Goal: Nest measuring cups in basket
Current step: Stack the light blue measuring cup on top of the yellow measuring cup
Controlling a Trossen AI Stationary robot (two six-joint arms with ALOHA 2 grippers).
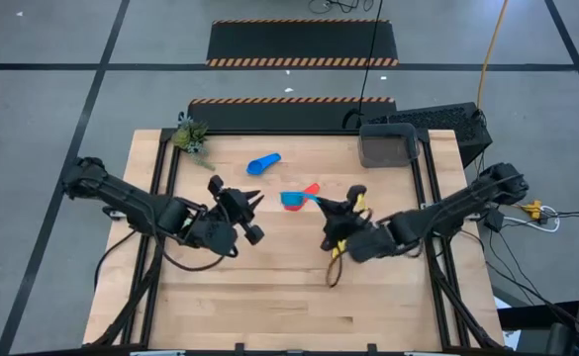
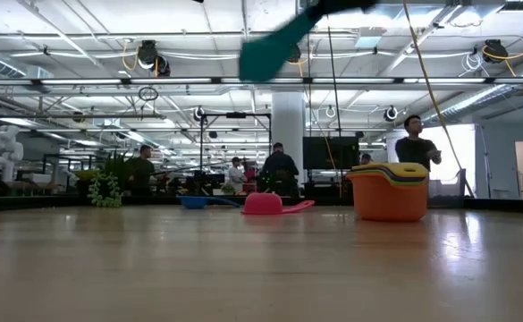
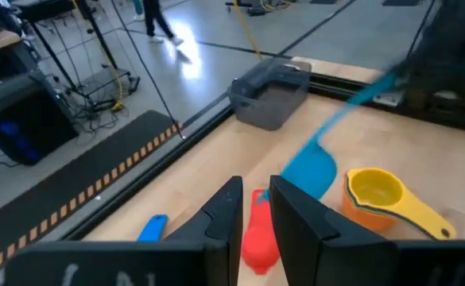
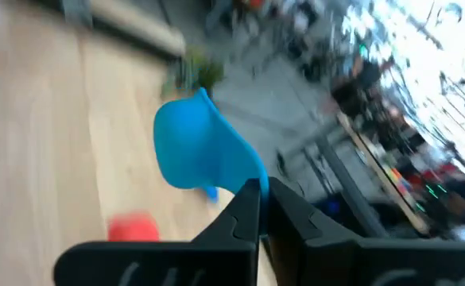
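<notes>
My right gripper [image 1: 325, 206] is shut on a light blue measuring cup [image 1: 292, 200], held in the air over the table's middle. In the low view this cup [image 2: 274, 49] shows high above the tabletop. A red cup [image 1: 312, 188] and a blue cup [image 1: 264, 163] lie on the table. A yellow cup sits in an orange cup [image 2: 388, 192], forming a stack. The dark grey basket [image 1: 388, 146] stands at the far right. My left gripper [image 1: 251, 201] hovers left of the cups with a narrow gap between its fingers [image 3: 224, 214] and nothing in it. My right gripper pinches the light blue cup's handle [image 4: 248, 179] between its two fingers. It comes at it nearly level from the table's right. The bowl [image 4: 192, 151] sticks out beyond the fingertips, and the whole cup is lifted clear of the table.
A small green plant [image 1: 192, 136] stands at the far left corner. A black box [image 1: 447, 121] lies behind the basket, off the table. People stand in the room beyond the far edge. Bare wood stretches along the near half of the table [image 1: 289, 297].
</notes>
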